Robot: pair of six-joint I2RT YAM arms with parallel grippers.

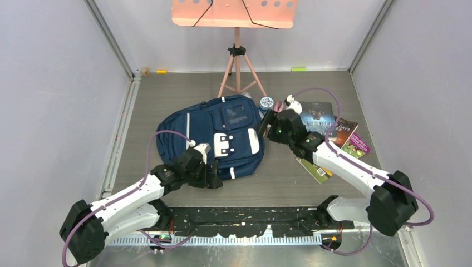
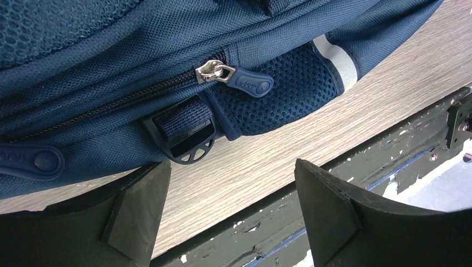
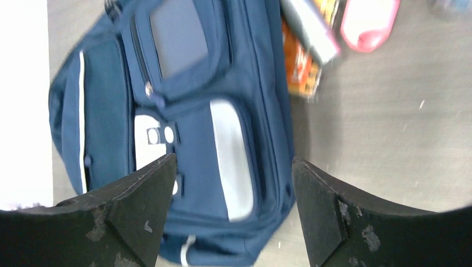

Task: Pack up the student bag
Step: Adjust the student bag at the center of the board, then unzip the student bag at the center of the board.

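Note:
The student bag (image 1: 220,136), navy with thin white stripes and a white patch on its front pocket, lies flat and zipped in the middle of the table. My left gripper (image 1: 214,179) is open and empty at the bag's near edge. In the left wrist view, the left gripper (image 2: 231,189) sits just short of a zipper pull (image 2: 247,82) and a black strap buckle (image 2: 186,136) on the bag (image 2: 111,50). My right gripper (image 1: 262,129) is open and empty above the bag's right edge. In the right wrist view, the right gripper (image 3: 234,189) hangs over the bag (image 3: 189,111).
Several books (image 1: 334,136) lie fanned out right of the bag, under my right arm. A small round tin (image 1: 266,102) sits by the bag's top. A tripod music stand (image 1: 237,61) stands behind. Grey walls close in both sides.

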